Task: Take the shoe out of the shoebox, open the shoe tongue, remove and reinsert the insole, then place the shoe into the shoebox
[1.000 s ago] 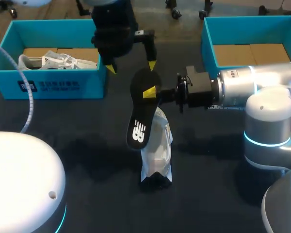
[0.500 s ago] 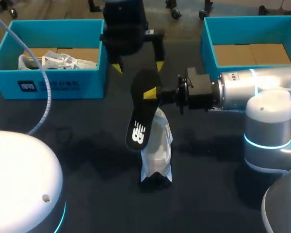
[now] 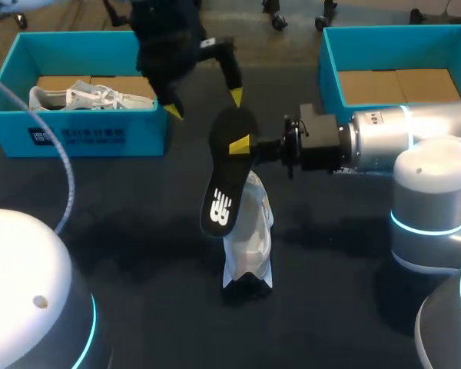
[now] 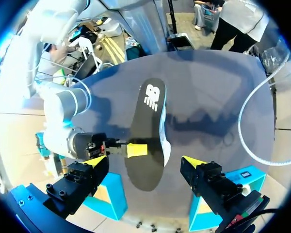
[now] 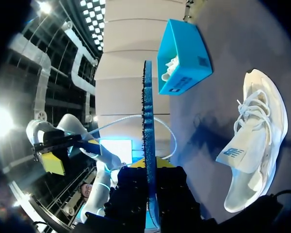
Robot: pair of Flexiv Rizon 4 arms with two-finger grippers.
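Observation:
My right gripper (image 3: 239, 144) is shut on a black insole (image 3: 224, 173), held up roughly flat above the table. Seen from the right wrist, the insole (image 5: 148, 121) runs edge-on out of the right gripper (image 5: 149, 167). Just under the insole's near end, a white shoe (image 3: 250, 238) (image 5: 254, 141) lies on the dark table; it also shows beside the gripper. My left gripper (image 3: 204, 104) hangs open above the insole's far end, touching nothing. From the left wrist, the insole (image 4: 148, 131) lies ahead of the open left gripper (image 4: 144, 160), with the right gripper's yellow tip (image 4: 137, 149) on it.
A blue shoebox (image 3: 77, 134) at the back left holds another white shoe (image 3: 88, 98). A second blue shoebox (image 3: 399, 42) at the back right shows only its cardboard floor. My right arm's silver forearm (image 3: 399, 138) lies across the table's right side.
My left gripper swung right, then back left, and now stands tilted above the insole. The right gripper, insole and shoe have hardly moved.

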